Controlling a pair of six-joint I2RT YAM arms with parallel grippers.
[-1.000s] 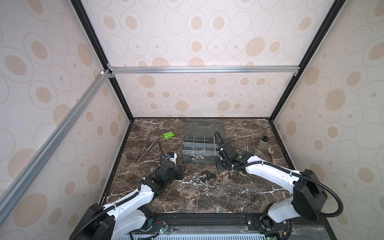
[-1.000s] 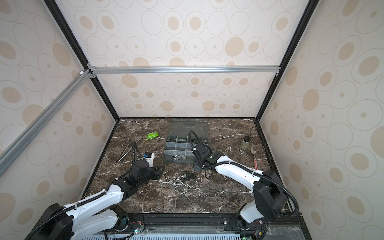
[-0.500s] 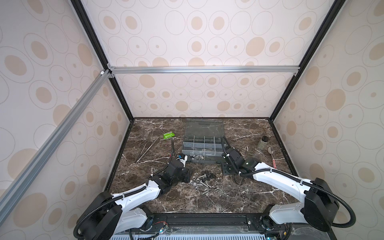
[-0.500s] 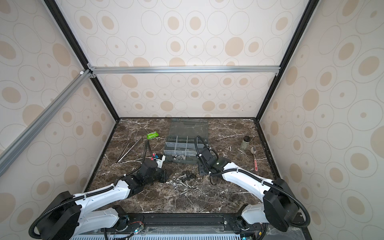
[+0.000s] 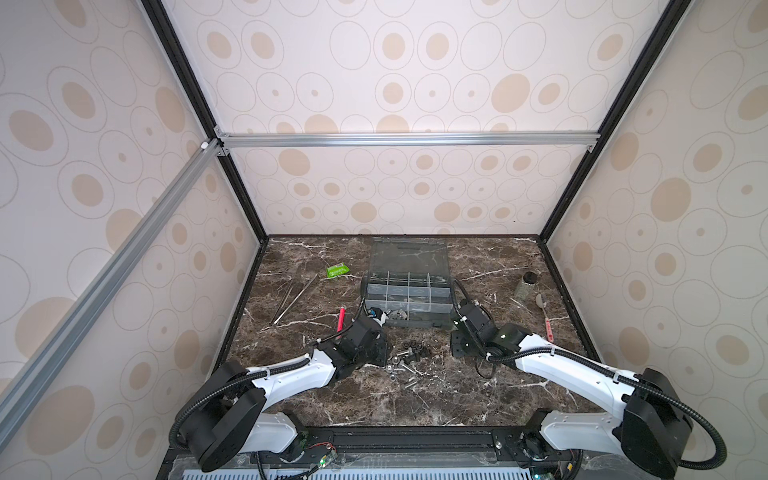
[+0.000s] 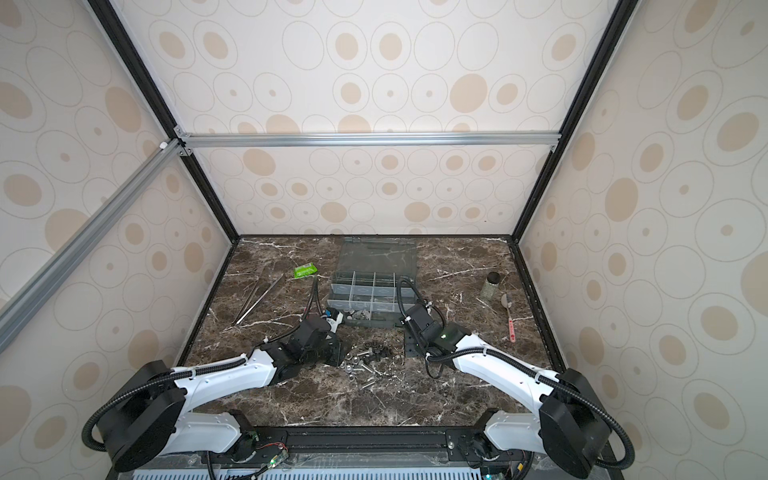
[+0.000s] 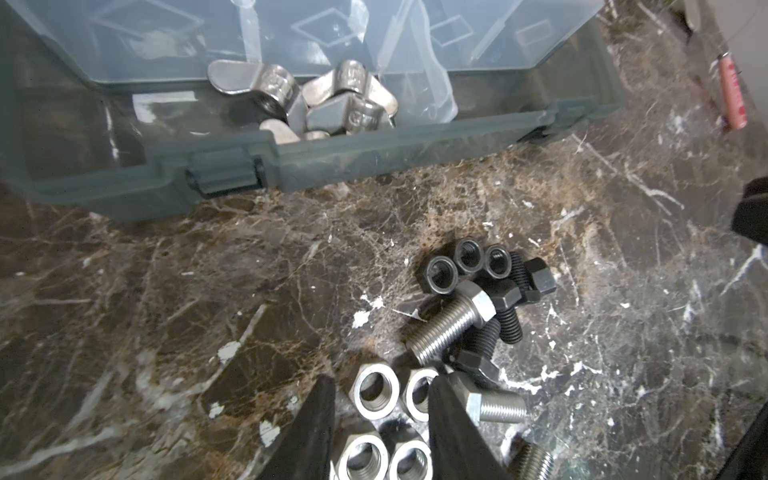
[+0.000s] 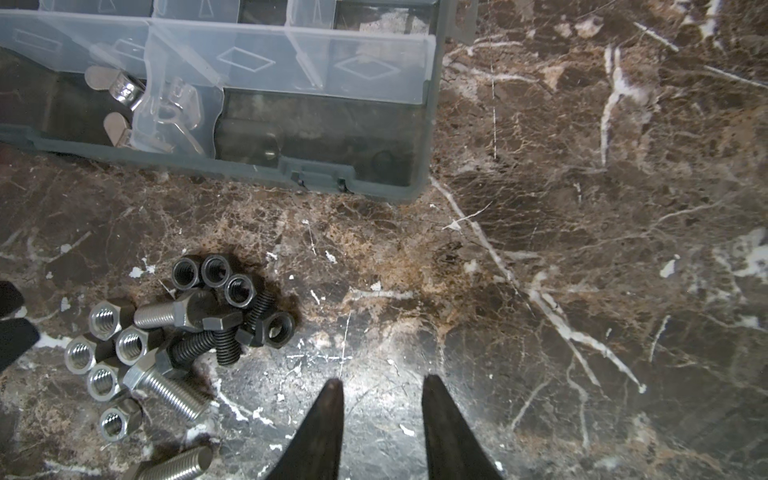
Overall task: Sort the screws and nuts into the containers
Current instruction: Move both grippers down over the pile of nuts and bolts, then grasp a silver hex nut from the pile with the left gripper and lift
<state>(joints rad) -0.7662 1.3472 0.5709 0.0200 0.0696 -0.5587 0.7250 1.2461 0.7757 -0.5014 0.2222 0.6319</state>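
Picking is the step in hand: the left gripper (image 7: 381, 398) hovers part-open and empty, tips straddling a silver hex nut (image 7: 376, 387) in the loose pile (image 7: 498, 266) — next it should drop and close on that nut alone. Just beyond lie the screws (image 7: 444, 332), then the organiser box (image 7: 374, 151) holding wing nuts (image 7: 332, 99). The right gripper (image 8: 382, 388) — part-open, empty — hangs over bare marble (image 8: 540, 291) beside the pile

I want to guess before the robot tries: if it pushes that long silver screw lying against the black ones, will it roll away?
Probably not far: the silver screw has a round shaft, but its six-sided head and the black screws beside it would likely stop it. It looks like solid metal, so probably stiff and heavy for its size.
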